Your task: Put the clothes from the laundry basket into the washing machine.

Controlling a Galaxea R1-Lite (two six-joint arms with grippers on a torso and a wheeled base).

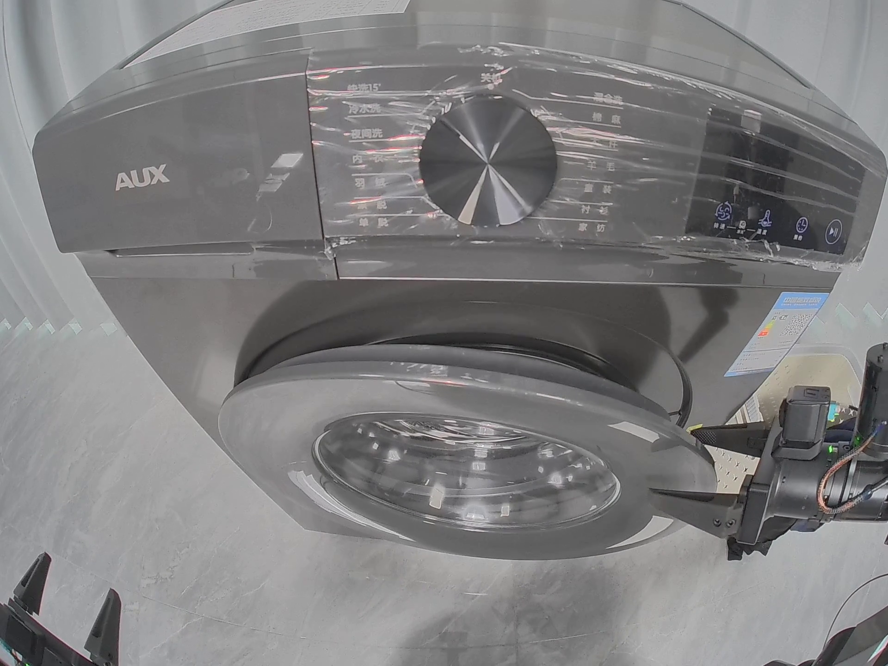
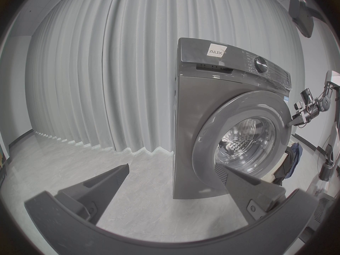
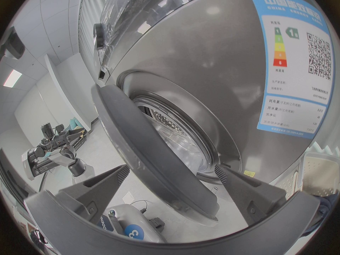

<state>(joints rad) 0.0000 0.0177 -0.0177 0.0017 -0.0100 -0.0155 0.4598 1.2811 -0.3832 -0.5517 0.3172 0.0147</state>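
Note:
The grey washing machine (image 1: 481, 261) stands right in front of me with its round door (image 1: 277, 418) swung partly out. My right gripper (image 1: 694, 467) is open at the door's right edge, one finger on each side of the rim (image 3: 159, 167), which sits between the spread fingers of that gripper (image 3: 170, 172). The drum (image 3: 177, 139) shows behind the door. My left gripper (image 1: 72, 589) is open and holds nothing, low to the machine's left and well away from it (image 2: 171, 169). Dark blue clothes (image 2: 292, 158) hang at the white perforated laundry basket (image 1: 814, 363), right of the machine.
Pale tiled floor (image 1: 139, 437) lies open to the left of and in front of the machine. A grey curtain (image 2: 106, 71) runs behind it. In the right wrist view, my own left arm shows at the left, and a white device (image 3: 131, 224) lies on the floor.

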